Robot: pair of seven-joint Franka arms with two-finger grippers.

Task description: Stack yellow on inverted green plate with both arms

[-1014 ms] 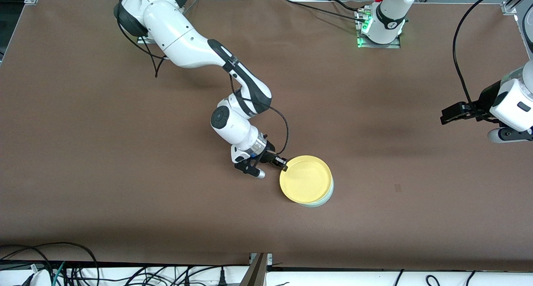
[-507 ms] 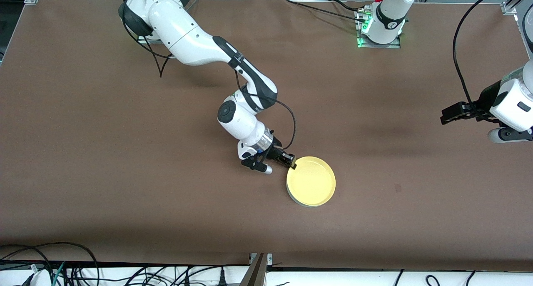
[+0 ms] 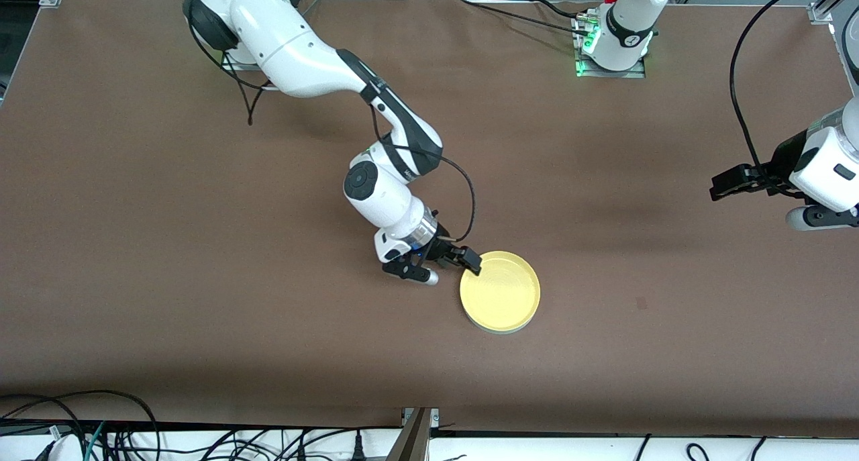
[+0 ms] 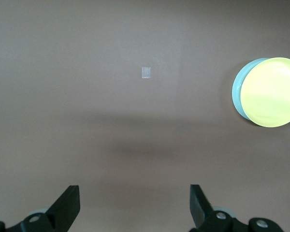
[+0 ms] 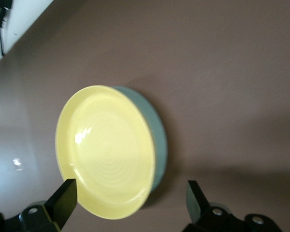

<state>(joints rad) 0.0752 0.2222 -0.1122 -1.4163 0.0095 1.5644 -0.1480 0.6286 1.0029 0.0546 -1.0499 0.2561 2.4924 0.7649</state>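
Note:
The yellow plate (image 3: pixel 500 291) lies rim up on the inverted green plate, of which only a pale edge (image 3: pixel 504 331) shows beneath it. In the right wrist view the yellow plate (image 5: pixel 106 150) covers the green plate (image 5: pixel 157 137). My right gripper (image 3: pixel 462 260) is open just off the stack's edge toward the right arm's end, its fingers (image 5: pixel 63 203) apart and holding nothing. My left gripper (image 3: pixel 723 186) waits open and empty in the air at the left arm's end (image 4: pixel 135 205). The left wrist view shows both the yellow plate (image 4: pixel 273 92) and the green plate (image 4: pixel 238 89) far off.
The brown table (image 3: pixel 201 280) has a small pale mark (image 3: pixel 641 303) between the stack and the left arm's end. Cables (image 3: pixel 100 434) run along the edge nearest the front camera. The left arm's base (image 3: pixel 614 41) stands at the table's top edge.
The right gripper lowered the yellow plate onto the green plate, opened, and drew back a little. The plate now lies flat. The left arm has not moved.

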